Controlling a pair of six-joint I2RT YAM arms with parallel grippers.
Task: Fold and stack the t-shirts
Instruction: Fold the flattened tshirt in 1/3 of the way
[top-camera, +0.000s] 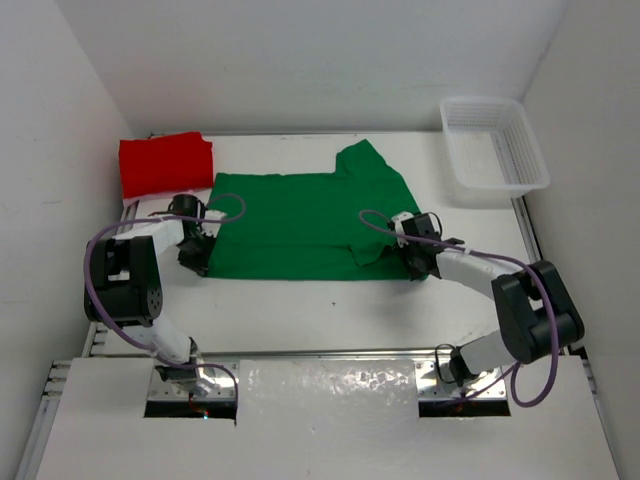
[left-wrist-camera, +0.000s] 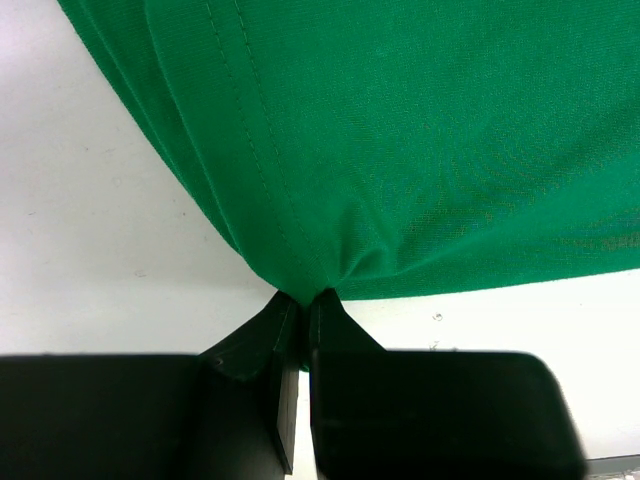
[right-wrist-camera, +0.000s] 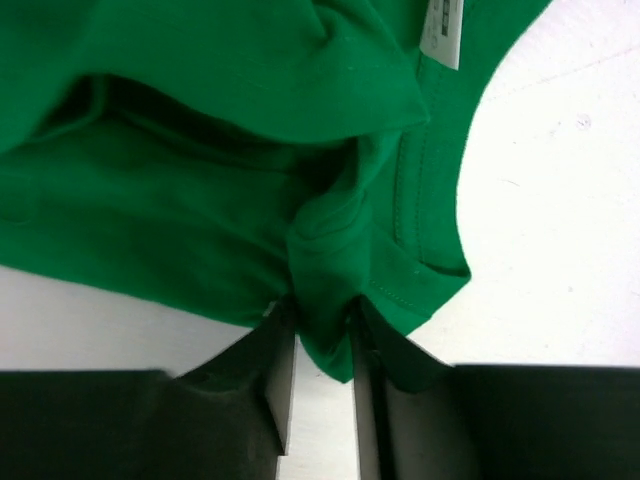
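green t-shirt (top-camera: 290, 225) flat beside red t-shirt (top-camera: 165, 165) | step: folding | left gripper (left-wrist-camera: 302, 300) clamped on hem, right gripper (right-wrist-camera: 322, 320) clamped by collar | next: probably even two-arm lift

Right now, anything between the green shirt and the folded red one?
Nothing visible. Left hand and right hand pinch the green shirt; the red shirt lies just off its far-left corner. The basket sits away at far right.

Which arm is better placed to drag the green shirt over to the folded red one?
Left, probably: the left tool is shut on the green shirt at the end nearer the red shirt, while the right tool pinches the opposite end.
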